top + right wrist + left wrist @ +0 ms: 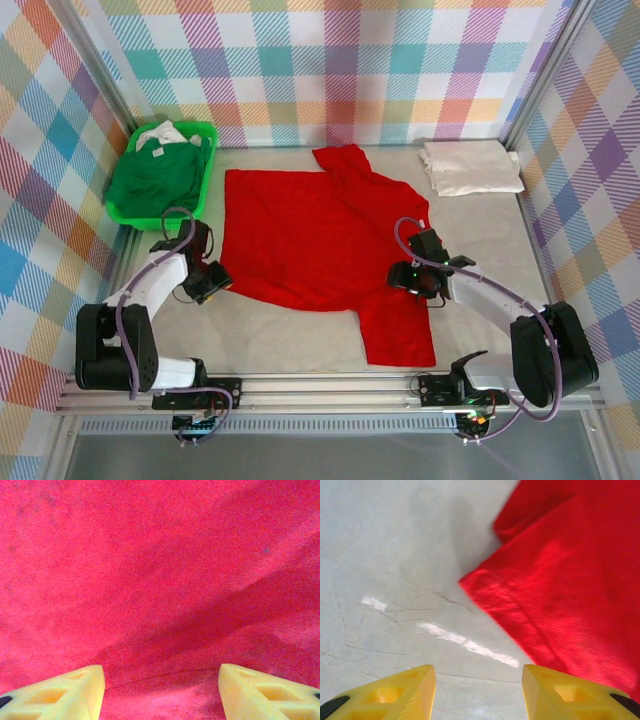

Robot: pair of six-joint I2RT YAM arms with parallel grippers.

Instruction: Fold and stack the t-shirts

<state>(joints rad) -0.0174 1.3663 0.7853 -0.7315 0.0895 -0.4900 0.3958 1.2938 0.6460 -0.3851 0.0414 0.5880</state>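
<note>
As the red t-shirt [310,235] lies spread on the middle of the table [290,345], soft and limp, and the left gripper [478,681] and the right gripper [161,682] are both parted and empty, I would pinch it at its corners.

A: What lies on the table [290,340]?
B: A red t-shirt [320,240], spread mostly flat across the middle.
A: And the arms?
B: The left gripper [212,280] is just beside the shirt's near-left corner. The right gripper [405,277] is over its right side.
A: Anything else?
B: A folded cream-white t-shirt [470,166] at back right, and a dark green t-shirt [155,180] heaped in a green basket [195,127] at back left.
</note>
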